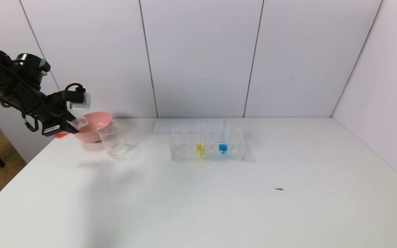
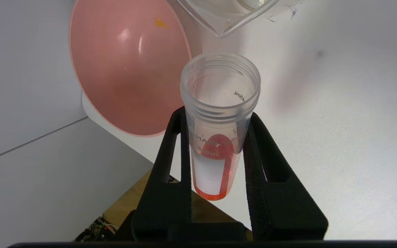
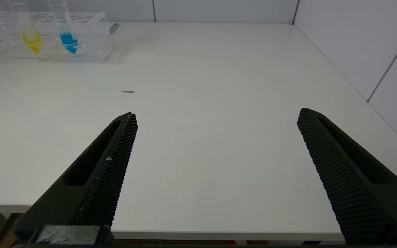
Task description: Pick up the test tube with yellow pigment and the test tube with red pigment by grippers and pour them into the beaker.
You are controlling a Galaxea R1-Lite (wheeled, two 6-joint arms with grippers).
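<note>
Red tube (image 2: 215,137) — left gripper (image 2: 215,117)

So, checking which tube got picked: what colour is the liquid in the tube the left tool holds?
Red-orange, pooled at the bottom of the test tube in the left tool; the left wrist view shows it best.

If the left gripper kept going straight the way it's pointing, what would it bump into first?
Probably the pink bowl. The left gripper, its fingers shut on the test tube with red pigment, points at the bowl and the beaker beside it. The tube's open mouth would arrive first; depth is hard to judge.
</note>
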